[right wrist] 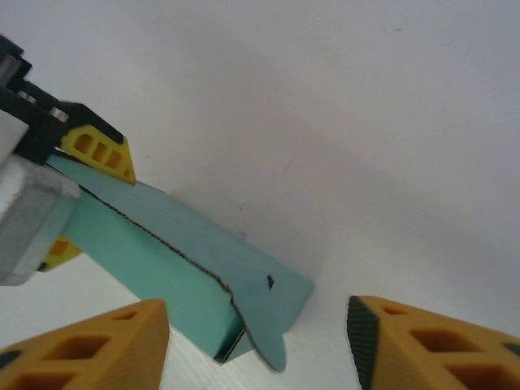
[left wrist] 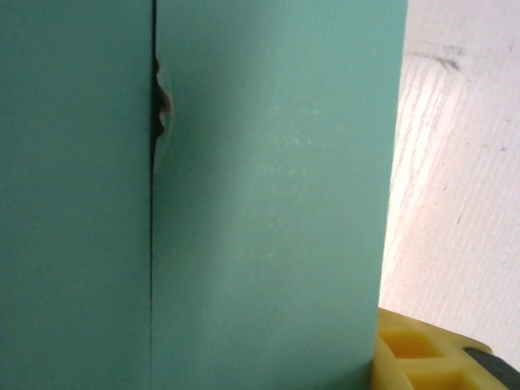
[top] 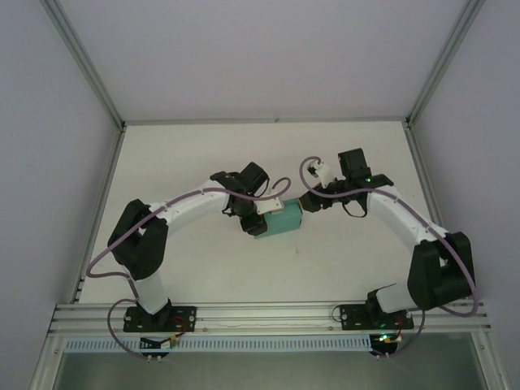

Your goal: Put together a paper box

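From above, we see the paper box (top: 280,221) at the centre of the table (top: 203,162), its left end clamped by the left gripper (top: 262,213).

Left wrist: we see the box's seam (left wrist: 152,244) close up, beside one yellow finger (left wrist: 414,357).

Right wrist: the right gripper (right wrist: 258,329) is spread wide and empty, facing the box's unclosed end flap (right wrist: 272,305).

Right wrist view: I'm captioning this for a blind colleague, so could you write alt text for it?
A teal paper box, one end flap open toward the camera, is clamped at its far end by the left tool over a white table. The right tool stands open in the foreground, its yellow fingers not touching the box.
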Robot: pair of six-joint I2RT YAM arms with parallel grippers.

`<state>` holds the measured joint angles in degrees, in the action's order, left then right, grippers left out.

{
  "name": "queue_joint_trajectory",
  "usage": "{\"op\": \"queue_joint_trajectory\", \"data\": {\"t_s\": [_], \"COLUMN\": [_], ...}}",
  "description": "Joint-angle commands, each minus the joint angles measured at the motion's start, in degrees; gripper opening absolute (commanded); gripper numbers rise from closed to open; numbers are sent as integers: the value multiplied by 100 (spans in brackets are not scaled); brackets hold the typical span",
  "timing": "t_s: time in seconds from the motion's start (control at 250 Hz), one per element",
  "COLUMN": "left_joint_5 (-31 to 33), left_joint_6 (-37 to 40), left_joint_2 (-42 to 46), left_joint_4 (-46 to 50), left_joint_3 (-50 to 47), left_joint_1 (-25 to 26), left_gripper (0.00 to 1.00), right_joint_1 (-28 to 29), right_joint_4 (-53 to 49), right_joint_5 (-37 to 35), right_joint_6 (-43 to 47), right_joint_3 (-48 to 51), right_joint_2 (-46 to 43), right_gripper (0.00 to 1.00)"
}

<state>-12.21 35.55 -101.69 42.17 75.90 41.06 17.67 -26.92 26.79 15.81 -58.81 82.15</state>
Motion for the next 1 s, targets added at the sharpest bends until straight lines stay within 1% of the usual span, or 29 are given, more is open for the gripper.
{"op": "queue_joint_trajectory", "data": {"t_s": [0.0, 0.056, 0.14, 0.2, 0.291, 0.375, 0.475, 0.611, 0.723, 0.799, 0.878, 0.998], "left_joint_5": [-155, -169, -166, -160, -171, -151, -123, -120, -102, -115, -57, -97], "left_joint_6": [100, 122, 126, 120, 128, 128, 120, 84, 50, 27, -28, -70], "left_joint_2": [-151, -199, -262, -273, -274, -270, -249, -256, -246, -248, -271, -284], "left_joint_4": [341, 362, 380, 379, 387, 423, 422, 400, 355, 311, 276, 215], "left_joint_3": [229, 297, 377, 381, 382, 382, 369, 380, 365, 365, 381, 373], "left_joint_1": [-45, -50, -59, -62, -65, -69, -67, -69, -79, -76, -79, -77], "left_gripper": [31, 31, 31, 31, 31, 31, 31, 31, 31, 31, 31, 32], "right_joint_1": [42, 63, 96, 122, 154, 158, 166, 234, 348, 452, 581, 889], "right_joint_4": [-347, -472, -716, -745, -742, -761, -826, -821, -913, -887, -782, 32], "right_joint_5": [73, 29, 19, -27, -270, -401, -507, -577, -639, -827, -1117, -1662], "right_joint_6": [304, 312, 335, 330, 265, 246, 210, 150, 0, -310, -979, -2009], "right_joint_3": [-343, -432, -521, -484, -432, -437, -496, -565, -608, -579, -541, -69], "right_joint_2": [188, 282, 358, 368, 381, 402, 429, 450, 460, 410, 267, -72], "right_gripper": [46, 36, 30, 30, 32, 32, 29, 14, 9, 4, 0, 0]}}
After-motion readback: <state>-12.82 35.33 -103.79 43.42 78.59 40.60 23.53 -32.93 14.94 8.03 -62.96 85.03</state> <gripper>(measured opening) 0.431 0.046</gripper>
